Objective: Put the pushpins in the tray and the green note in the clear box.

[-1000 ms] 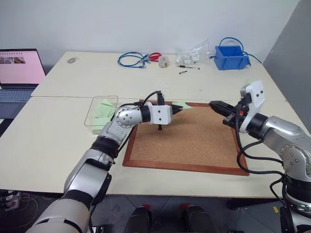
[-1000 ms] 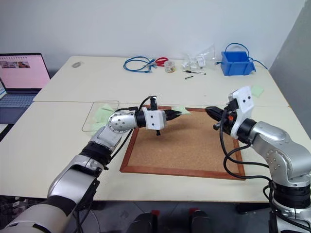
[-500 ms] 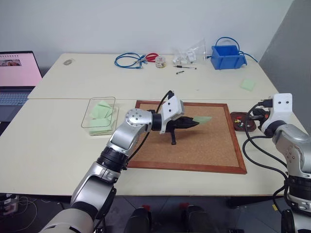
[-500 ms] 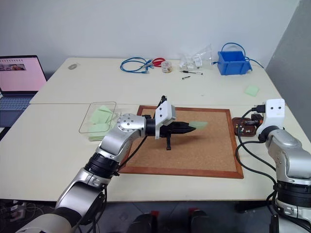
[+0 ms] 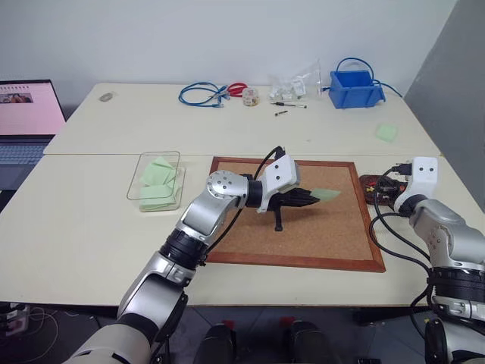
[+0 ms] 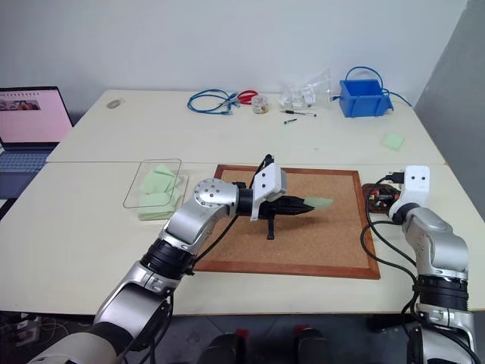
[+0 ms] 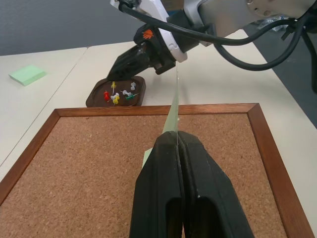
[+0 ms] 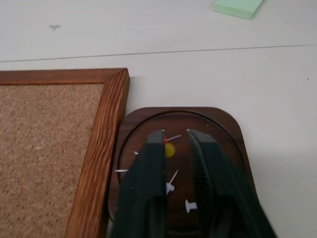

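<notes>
Cream tabletop, two slabs butted together, white wall behind.

Nearest: one corkboard, wood-framed, bare of pins as far as I can tell.

Over the board: my left fingers, pressed together on one edge of the green note. Note held in the air above the cork, sticking out past the fingertips toward my right side, its sheet seen edge-on along the fingers in the left wrist view.

At the board's right edge: one tray, dark wood, rounded corners, just beside the frame. My right fingers hang over it, slightly apart, nothing between them. Pushpins lie loose in the tray: about seven or eight, red, yellow, white and one green; exact count uncertain.

At the board's left edge: one clear box, just beside the frame, already holding several green notes, three or so.

Governing relation: the clear box lies on the far side of the board from the held note, toward my left, behind the way the left fingers point. The left arm is the nearer one and already has the note, so I judge it must swing back left and carry it over the box's rim.

Further right: one spare green pad.

Far edge: one blue bin, one blue cable, clear bags and small oddments. Far left: one laptop.
</notes>
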